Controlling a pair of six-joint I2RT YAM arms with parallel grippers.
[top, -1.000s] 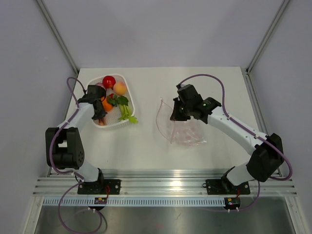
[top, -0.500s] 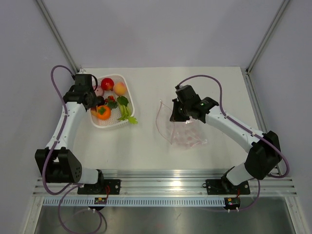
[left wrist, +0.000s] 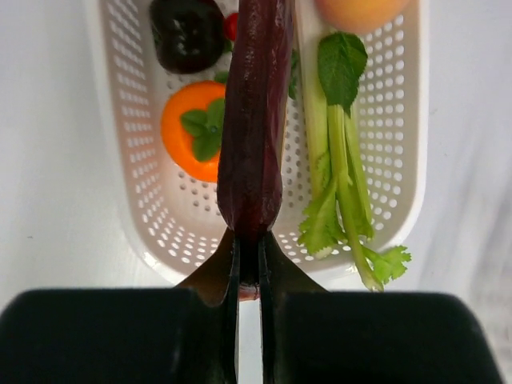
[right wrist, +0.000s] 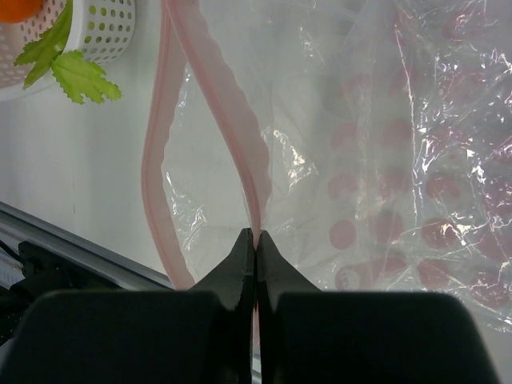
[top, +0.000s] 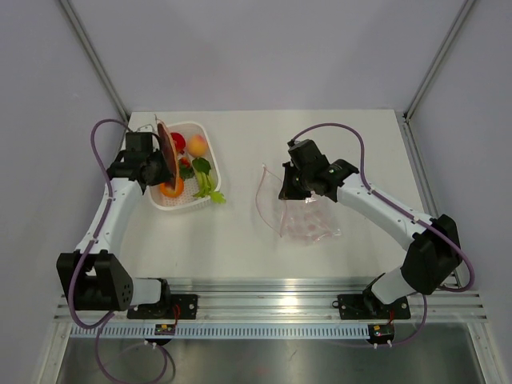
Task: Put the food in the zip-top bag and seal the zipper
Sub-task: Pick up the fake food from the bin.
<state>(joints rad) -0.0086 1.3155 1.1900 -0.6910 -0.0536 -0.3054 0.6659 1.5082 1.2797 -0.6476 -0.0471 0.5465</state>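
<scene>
The eggplant point(left wrist: 254, 136) is gleaming a dark maroon-purple over the white basket point(left wrist: 396, 160), which is showing a regular pattern of small round holes. Inside, the orange point(left wrist: 178, 152) is wearing green leaves, and the celery point(left wrist: 342, 184) is shading from pale to bright green. The clear bag point(right wrist: 416, 184) is showing pink dots; its zipper point(right wrist: 232, 136) is looking pale pink.

- Bare table point(top: 240, 160), centre of the top view, leaves an open lane between white basket point(top: 186, 206) and zip-top bag point(top: 308, 224).
- The bag's mouth gapes toward frame left; the right gripper point(top: 286, 190), pinching the zipper point(right wrist: 152, 168), crowds its upper edge.
- The eggplant point(left wrist: 254, 120) in the left gripper point(left wrist: 248, 256) hangs over the basket.
</scene>
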